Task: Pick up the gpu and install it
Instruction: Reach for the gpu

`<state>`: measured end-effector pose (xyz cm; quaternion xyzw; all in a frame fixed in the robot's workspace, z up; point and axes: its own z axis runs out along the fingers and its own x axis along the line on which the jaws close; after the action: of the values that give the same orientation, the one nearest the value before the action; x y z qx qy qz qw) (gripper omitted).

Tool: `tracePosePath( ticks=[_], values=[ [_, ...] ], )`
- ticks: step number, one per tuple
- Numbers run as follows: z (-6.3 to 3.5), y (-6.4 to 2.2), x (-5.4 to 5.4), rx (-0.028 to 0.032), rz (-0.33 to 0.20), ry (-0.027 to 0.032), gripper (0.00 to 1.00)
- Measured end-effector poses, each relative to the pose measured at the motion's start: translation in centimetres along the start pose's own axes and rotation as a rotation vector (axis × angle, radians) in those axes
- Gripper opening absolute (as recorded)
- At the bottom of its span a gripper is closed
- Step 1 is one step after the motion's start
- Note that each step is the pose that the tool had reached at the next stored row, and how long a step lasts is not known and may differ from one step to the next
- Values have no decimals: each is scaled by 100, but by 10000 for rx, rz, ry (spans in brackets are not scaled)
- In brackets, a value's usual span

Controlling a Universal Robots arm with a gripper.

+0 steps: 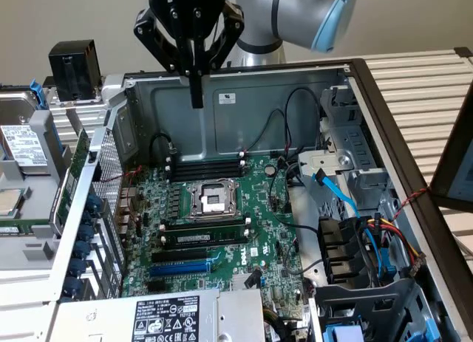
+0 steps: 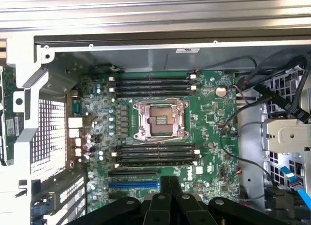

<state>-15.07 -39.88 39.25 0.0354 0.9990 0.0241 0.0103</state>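
Green fibreglass marks the gpu [image 1: 72, 176] [image 2: 5, 98]: it stands on edge, tilted, outside the open computer case [image 1: 295, 98] on the exterior view's left, just beside the case's perforated rear wall [image 1: 111, 172]. That wall stands between the card and the motherboard [image 1: 251, 231] [image 2: 209, 113]. The gripper [image 1: 196, 102] [image 2: 170, 179] hangs over the far wall of the case, above the upper RAM sticks [image 1: 207, 165] [image 2: 153, 84], with its fingers pressed together and nothing between them; it is well apart from the gpu. On the motherboard lie the bare CPU socket [image 1: 211, 198] [image 2: 160, 118], a second bank of RAM sticks [image 1: 203, 235] and a blue slot [image 1: 181, 267] [image 2: 133, 184] nearer the power supply [image 1: 177, 320]. Black cables [image 1: 277, 142] loop across the board on the exterior view's right, and a blue ribbon cable [image 1: 336, 194] runs down past the drive bays. Outside the case, on the exterior view's left, sit a hard drive [image 1: 22, 146] and a black box [image 1: 74, 65] — both near the gpu. A slatted counter [image 1: 421, 98] carries the case.
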Motion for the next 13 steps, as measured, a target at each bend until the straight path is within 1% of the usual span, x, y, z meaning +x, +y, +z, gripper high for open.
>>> tracePosePath(
  ticks=[1, 2, 5, 6, 10, 12, 13],
  values=[
    [-1, -3, 42, -8, 1, 0, 11],
    [-2, -6, 81, -30, 0, 2, 11],
    [-4, -13, 182, -117, 4, 18, 11],
    [-5, -15, 220, -154, 6, 30, 11],
    [-9, -28, 399, -315, 11, 76, 11],
    [-11, -35, 489, -444, 15, 118, 11],
    [-13, -37, 532, -519, 18, 150, 11]
  ],
)
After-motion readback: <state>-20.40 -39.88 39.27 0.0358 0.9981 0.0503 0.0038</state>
